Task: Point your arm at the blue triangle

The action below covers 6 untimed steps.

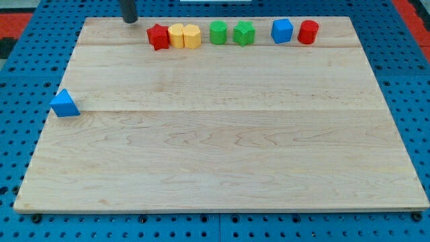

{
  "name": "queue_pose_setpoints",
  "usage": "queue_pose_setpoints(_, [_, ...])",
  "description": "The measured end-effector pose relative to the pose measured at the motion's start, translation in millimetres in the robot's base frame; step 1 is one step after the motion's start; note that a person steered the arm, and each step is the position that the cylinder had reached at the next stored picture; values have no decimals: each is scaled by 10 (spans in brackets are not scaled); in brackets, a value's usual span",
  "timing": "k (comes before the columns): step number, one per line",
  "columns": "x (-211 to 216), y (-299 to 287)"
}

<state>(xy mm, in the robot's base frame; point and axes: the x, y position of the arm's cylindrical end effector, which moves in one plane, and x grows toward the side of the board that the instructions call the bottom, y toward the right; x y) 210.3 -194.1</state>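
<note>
The blue triangle [64,103] lies at the left edge of the wooden board [222,154], about halfway down the view. My tip [129,21] is at the view's top, near the board's far edge, left of the block row. It is far above and to the right of the blue triangle and touches no block.
A row of blocks runs along the board's top edge: a red star [158,37], two yellow blocks [184,35], a green cylinder [218,32], a green block [244,33], a blue cube [282,30] and a red cylinder [308,31]. Blue pegboard surrounds the board.
</note>
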Motion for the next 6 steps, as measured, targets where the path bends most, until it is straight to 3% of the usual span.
queue_pose_setpoints(2, [2414,927])
queue_pose_setpoints(3, [2756,263])
queue_pose_setpoints(4, [2711,-233])
queue_pose_setpoints(6, [2175,-633])
